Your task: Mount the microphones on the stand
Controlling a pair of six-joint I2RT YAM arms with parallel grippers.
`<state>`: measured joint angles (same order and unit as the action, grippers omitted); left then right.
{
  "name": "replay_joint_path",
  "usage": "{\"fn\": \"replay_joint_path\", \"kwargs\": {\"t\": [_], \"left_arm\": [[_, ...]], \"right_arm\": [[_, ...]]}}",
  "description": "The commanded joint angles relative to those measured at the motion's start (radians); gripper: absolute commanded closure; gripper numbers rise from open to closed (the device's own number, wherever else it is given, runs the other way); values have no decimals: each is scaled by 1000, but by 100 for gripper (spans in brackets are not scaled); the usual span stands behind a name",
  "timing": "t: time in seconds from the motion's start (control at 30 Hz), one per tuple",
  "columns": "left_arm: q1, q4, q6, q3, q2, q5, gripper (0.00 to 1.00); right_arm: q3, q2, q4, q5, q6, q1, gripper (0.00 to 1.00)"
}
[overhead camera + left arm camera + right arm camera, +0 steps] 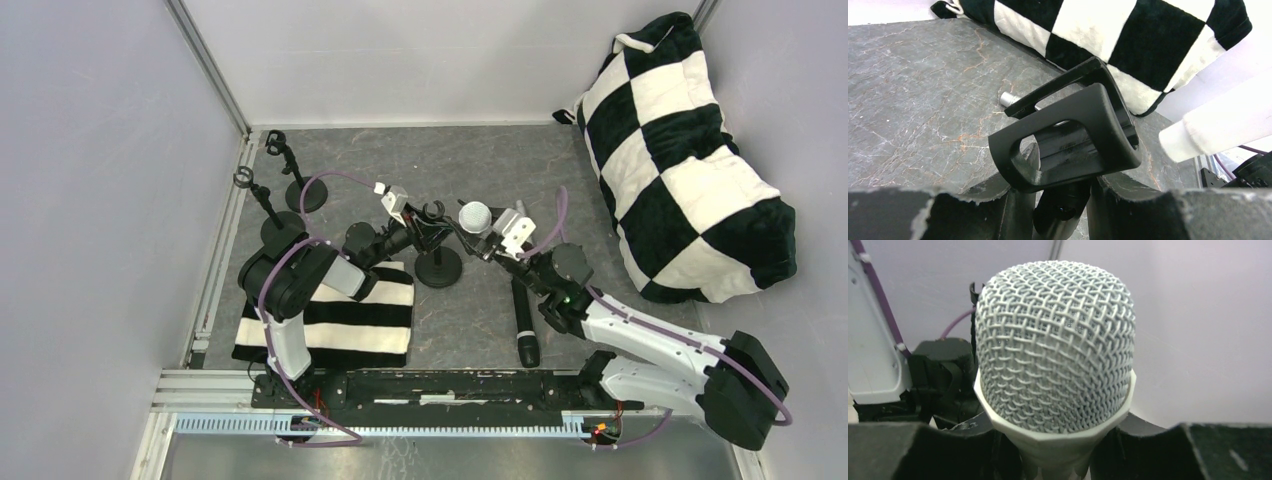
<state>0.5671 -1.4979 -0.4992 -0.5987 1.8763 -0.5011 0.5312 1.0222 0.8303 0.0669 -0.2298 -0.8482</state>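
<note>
white microphone [1055,365] pinched just below head by right gripper [1055,460] jaws; stiff, smooth, prob slippery, best held mid-body; stand clip [1068,135] clamped narrow in left gripper [1060,212] jaws

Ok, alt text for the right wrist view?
A microphone with a silver mesh head and white collar fills the frame, gripped below the head between the jaws of the right gripper. Behind it a pale wall; a purple cable at left.

— Overhead view?
— Fixed, high behind the near edge, looking down over the whole table [480,160].
— Wrist views?
— Both very close. The left faces the stand clip [1103,120] and checked cushion [1088,20]. The right faces the white microphone [1055,340]. The overhead view covers all three.
</note>
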Motion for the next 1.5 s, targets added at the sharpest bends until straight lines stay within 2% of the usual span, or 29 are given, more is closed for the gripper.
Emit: {"fn": "replay_joint_path", "kwargs": {"t": [0.0, 0.33, 0.63, 1.07, 1.47], "left_arm": [[4, -14, -85, 22, -26, -31, 98], [4, 30, -70, 16, -39, -43, 98], [4, 20, -91, -4, -29, -76, 98], [4, -65, -174, 13, 10, -67, 98], [5, -6, -109, 33, -39, -65, 98]], "right_arm": [[126, 47, 126, 129, -55, 8, 100], [253, 199, 235, 198, 2, 25, 100], [300, 306, 328, 278, 96, 76, 100], [306, 375, 285, 373, 78, 94, 100], [259, 406, 242, 337, 40, 103, 100]]}}
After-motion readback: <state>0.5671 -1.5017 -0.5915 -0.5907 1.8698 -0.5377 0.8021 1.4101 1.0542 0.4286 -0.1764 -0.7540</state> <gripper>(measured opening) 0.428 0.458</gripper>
